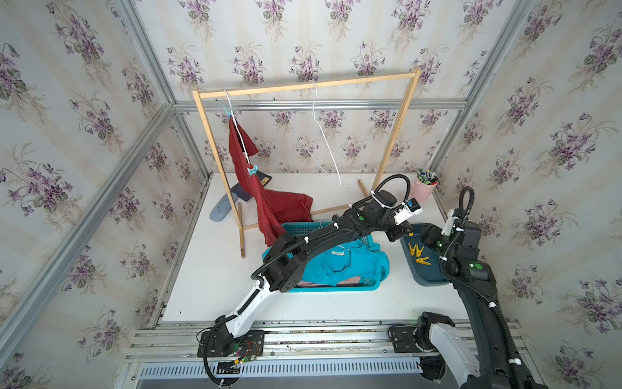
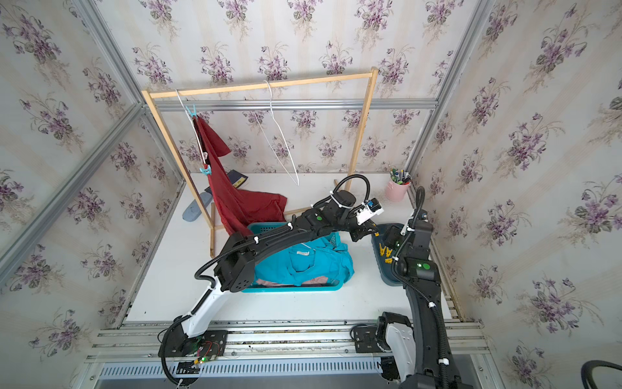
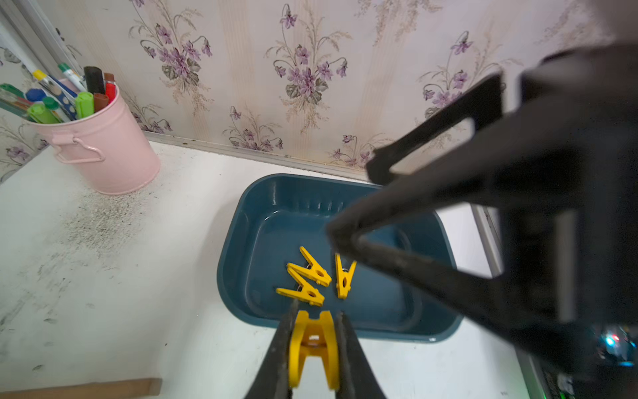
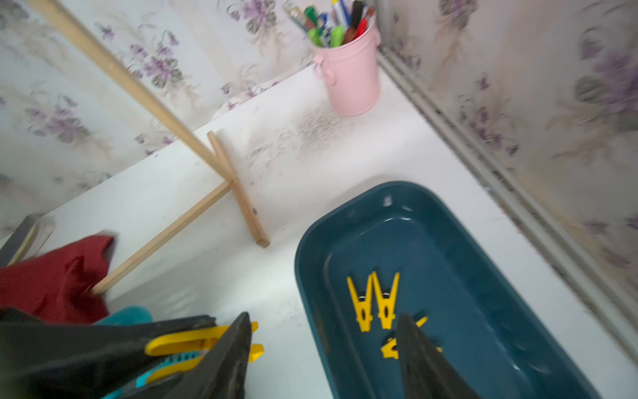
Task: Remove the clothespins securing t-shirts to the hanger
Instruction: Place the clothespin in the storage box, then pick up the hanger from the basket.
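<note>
Yellow clothespin (image 3: pixel 312 345): light, stiff, slick plastic.
Left gripper (image 3: pixel 316 311) pinches it; handle ends look the surest hold. Right gripper (image 4: pixel 322 317) spread, empty.

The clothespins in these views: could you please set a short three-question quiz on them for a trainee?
1. True or false: the left pincer is shut on a yellow clothespin.
2. How many loose clothespins lie in the blue tray? A two, B three, C five.
3. Fill in: the two light blue clothespins are clipped to the ___ t-shirt.
Key: 1 true; 2 B; 3 red.
</note>
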